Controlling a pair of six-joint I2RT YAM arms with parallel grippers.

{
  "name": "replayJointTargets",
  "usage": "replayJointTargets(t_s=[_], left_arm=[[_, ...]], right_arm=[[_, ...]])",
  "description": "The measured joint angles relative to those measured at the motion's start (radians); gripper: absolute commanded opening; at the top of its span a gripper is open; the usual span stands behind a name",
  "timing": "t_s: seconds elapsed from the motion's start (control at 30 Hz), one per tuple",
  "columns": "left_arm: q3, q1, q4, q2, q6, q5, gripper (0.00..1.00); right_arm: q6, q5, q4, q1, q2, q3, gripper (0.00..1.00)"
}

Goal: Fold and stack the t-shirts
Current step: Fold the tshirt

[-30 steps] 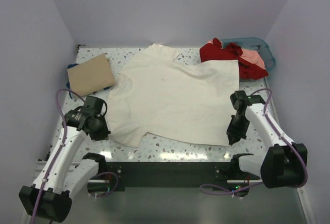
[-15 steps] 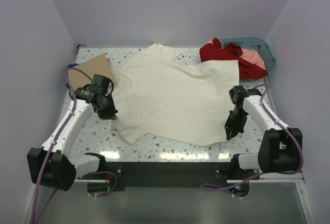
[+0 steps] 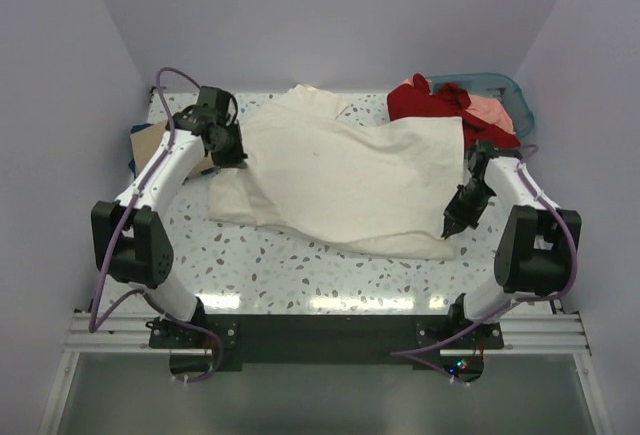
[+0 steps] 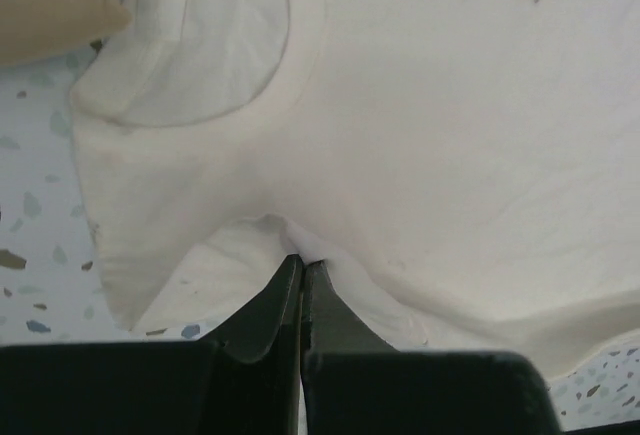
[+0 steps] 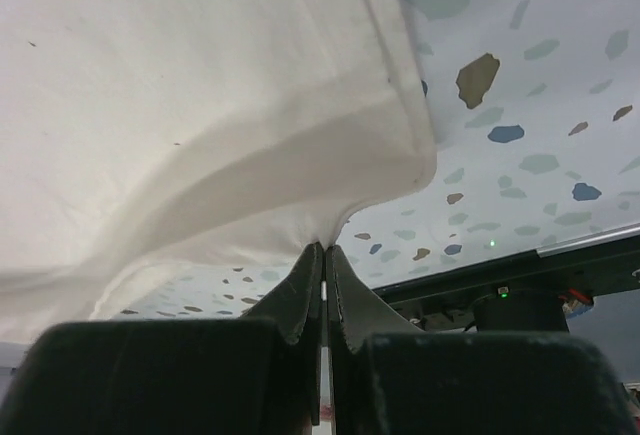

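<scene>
The large cream t-shirt (image 3: 340, 170) lies across the middle of the speckled table (image 3: 300, 275), its left part doubled over. My left gripper (image 3: 238, 155) is at the far left, shut on a pinch of the cream cloth (image 4: 450, 105) just below the collar; in the wrist view its tips (image 4: 300, 258) meet on a raised fold. My right gripper (image 3: 450, 230) is shut on the shirt's near right hem (image 5: 180, 85), tips (image 5: 325, 247) lifting the edge off the table. A folded tan shirt (image 3: 148, 145) sits on a dark blue one (image 3: 135, 135) behind the left arm.
A red shirt (image 3: 430, 100) and a salmon-pink one (image 3: 490, 110) lie heaped at the back right, half in the teal basket (image 3: 518, 90). Purple walls close in on three sides. Bare speckled table shows along the near edge.
My left gripper has swung from the near left to the far left, dragging the shirt's left side over itself. The right gripper has drawn the hem a little farther back.
</scene>
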Motion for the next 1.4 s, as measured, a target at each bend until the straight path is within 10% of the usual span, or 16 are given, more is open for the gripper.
replayJointTargets(t_s=[0.47, 1.1, 1.23, 1.27, 1.4], left_arm=[[0.348, 0.000, 0.022, 0.271, 0.100, 0.037, 0.00], [0.386, 0.000, 0.029, 0.323, 0.106, 0.037, 0.00], [0.433, 0.000, 0.041, 0.376, 0.115, 0.046, 0.50], [0.451, 0.000, 0.046, 0.393, 0.121, 0.054, 0.57], [0.483, 0.000, 0.082, 0.421, 0.113, 0.084, 0.73]], right_arm=[[-0.040, -0.005, 0.030, -0.085, 0.127, 0.182, 0.00], [-0.064, -0.005, 0.051, -0.122, 0.211, 0.238, 0.00], [-0.063, -0.005, 0.050, -0.124, 0.230, 0.282, 0.27], [-0.066, -0.005, 0.050, -0.124, 0.235, 0.300, 0.48], [-0.084, -0.003, 0.053, -0.127, 0.243, 0.375, 0.64]])
